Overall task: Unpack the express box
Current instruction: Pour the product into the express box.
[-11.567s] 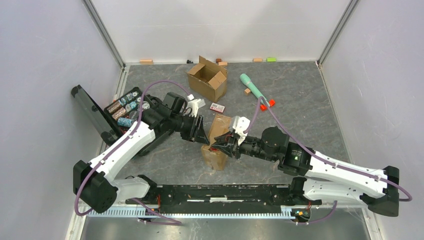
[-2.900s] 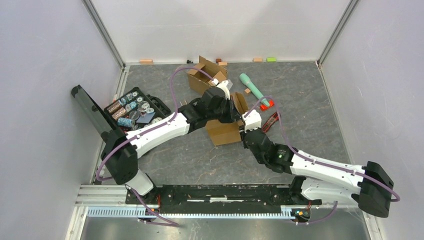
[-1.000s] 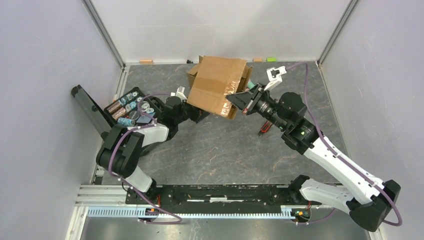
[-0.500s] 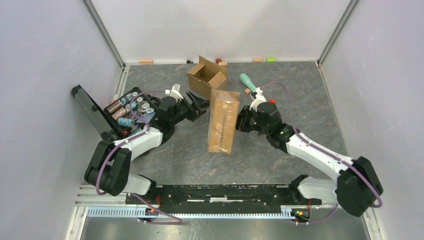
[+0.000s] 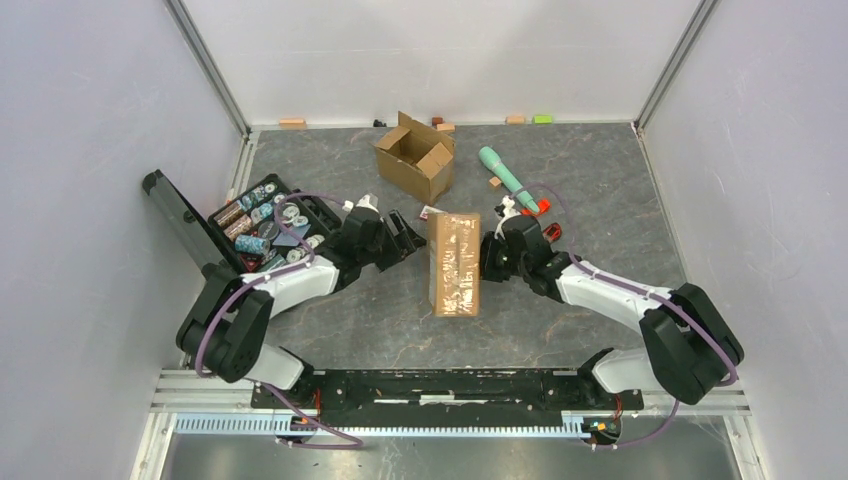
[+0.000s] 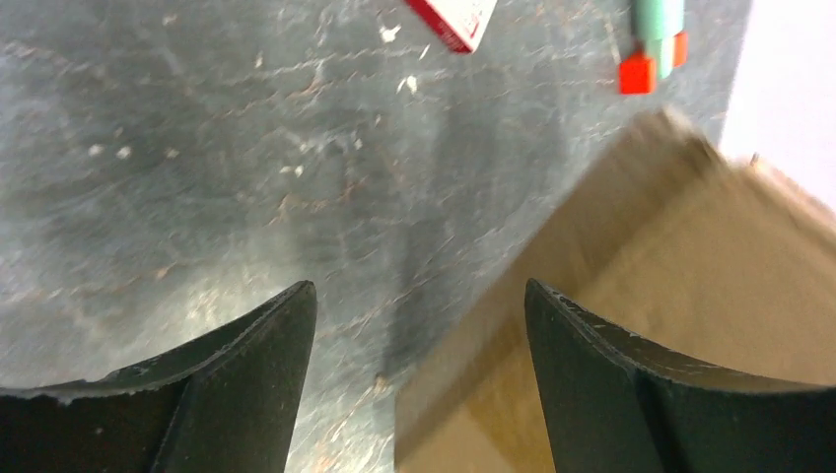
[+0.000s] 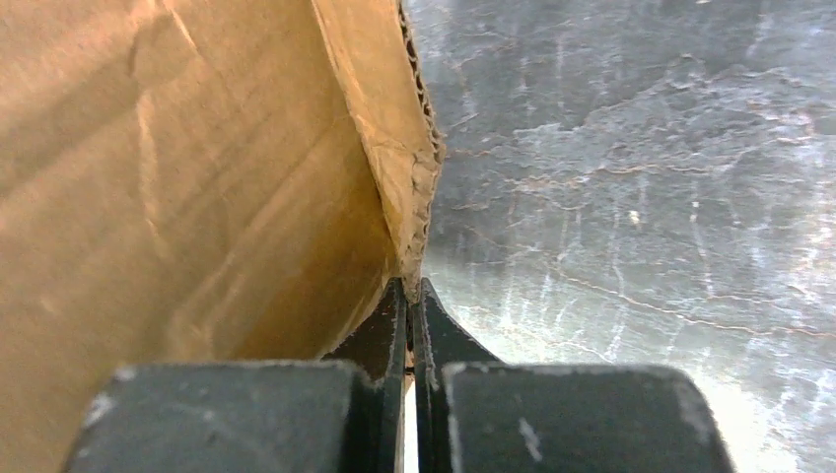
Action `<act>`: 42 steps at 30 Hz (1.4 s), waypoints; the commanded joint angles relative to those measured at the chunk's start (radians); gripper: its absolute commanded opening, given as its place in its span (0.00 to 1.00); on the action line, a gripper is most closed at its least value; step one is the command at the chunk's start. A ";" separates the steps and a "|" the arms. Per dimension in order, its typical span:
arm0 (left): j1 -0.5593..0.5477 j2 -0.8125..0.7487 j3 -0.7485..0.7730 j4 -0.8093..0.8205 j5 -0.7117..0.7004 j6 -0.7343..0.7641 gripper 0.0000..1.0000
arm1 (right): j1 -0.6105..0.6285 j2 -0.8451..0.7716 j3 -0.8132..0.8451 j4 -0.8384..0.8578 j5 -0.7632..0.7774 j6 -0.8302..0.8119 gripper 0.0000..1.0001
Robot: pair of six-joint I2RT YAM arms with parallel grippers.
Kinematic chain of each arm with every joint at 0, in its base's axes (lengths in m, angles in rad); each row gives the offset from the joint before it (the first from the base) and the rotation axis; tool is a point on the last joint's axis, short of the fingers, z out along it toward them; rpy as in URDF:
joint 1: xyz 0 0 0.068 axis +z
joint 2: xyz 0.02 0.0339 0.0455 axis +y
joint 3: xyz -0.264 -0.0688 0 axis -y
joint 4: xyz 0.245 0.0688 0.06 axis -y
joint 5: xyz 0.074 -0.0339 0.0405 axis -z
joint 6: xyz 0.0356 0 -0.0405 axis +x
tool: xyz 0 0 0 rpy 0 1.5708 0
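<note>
2 arms reach low toward the middle of the desk (image 5: 620,200), 1 on each side of the express box (image 5: 453,262). We see the express box as a long brown carton, its taped face turned up to the top camera. The right end effector (image 5: 484,258) is at the carton's right side. In the right wrist view its fingers are pressed together on a thin corrugated cardboard edge of the box, with the brown wall filling the left half of that view. We cannot tell whether the box rests fully on the desk or is partly lifted.

The left end effector (image 5: 408,238) is just beside the carton's left side, near its far end, with its jaws spread wide and nothing between them. In the left wrist view bare grey desk and a blurred corner of the box lie past its fingers.

Beyond the box, toward the back wall, a small open carton (image 5: 410,165) stands with its flaps up. To its right a teal tool (image 5: 503,170) lies at a slant, with a red block (image 5: 541,207) near its nearer end. A red and white packet (image 5: 432,212) lies between the small carton and the express box. At the left edge a black case (image 5: 185,222) stands open.
</note>
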State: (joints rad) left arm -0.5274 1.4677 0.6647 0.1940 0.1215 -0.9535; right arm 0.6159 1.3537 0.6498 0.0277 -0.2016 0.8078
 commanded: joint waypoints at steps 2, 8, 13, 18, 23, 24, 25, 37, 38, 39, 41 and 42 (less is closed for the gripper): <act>-0.058 -0.121 0.083 -0.273 -0.102 0.151 0.83 | -0.028 0.009 0.034 -0.015 0.001 0.016 0.00; -0.150 -0.242 0.108 -0.386 -0.189 0.202 0.83 | -0.019 0.047 0.102 -0.052 -0.024 0.028 0.00; -0.176 -0.260 0.248 -0.502 -0.210 0.251 0.83 | 0.000 -0.012 0.136 -0.065 -0.019 0.081 0.00; -0.174 -0.176 0.396 -0.594 -0.214 0.302 0.84 | 0.003 -0.082 0.193 -0.089 0.003 0.145 0.00; -0.154 -0.088 0.446 -0.649 -0.185 0.317 0.84 | 0.001 -0.132 0.195 -0.160 0.051 0.172 0.00; -0.152 -0.086 0.446 -0.661 -0.182 0.320 0.84 | -0.012 -0.138 0.188 -0.175 0.056 0.172 0.00; -0.153 -0.091 0.444 -0.675 -0.182 0.326 0.84 | -0.034 -0.134 0.174 -0.179 0.040 0.173 0.00; -0.076 -0.038 0.432 -0.637 -0.022 0.319 0.83 | 0.068 -0.063 0.216 -0.161 0.064 0.205 0.00; -0.070 -0.023 0.439 -0.641 -0.011 0.327 0.83 | 0.051 -0.082 0.209 -0.155 0.061 0.210 0.00; -0.069 -0.022 0.439 -0.643 -0.012 0.333 0.83 | 0.012 -0.097 0.198 -0.152 0.043 0.209 0.00; -0.069 -0.041 0.418 -0.634 -0.010 0.332 0.84 | -0.105 -0.107 0.168 -0.126 -0.016 0.209 0.00; -0.065 -0.051 0.407 -0.634 -0.003 0.331 0.84 | -0.143 -0.099 0.165 -0.111 -0.039 0.203 0.00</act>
State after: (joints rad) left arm -0.5877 1.4364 1.0790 -0.4755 0.0387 -0.6617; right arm 0.6224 1.3067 0.7933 -0.2081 -0.1799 0.9928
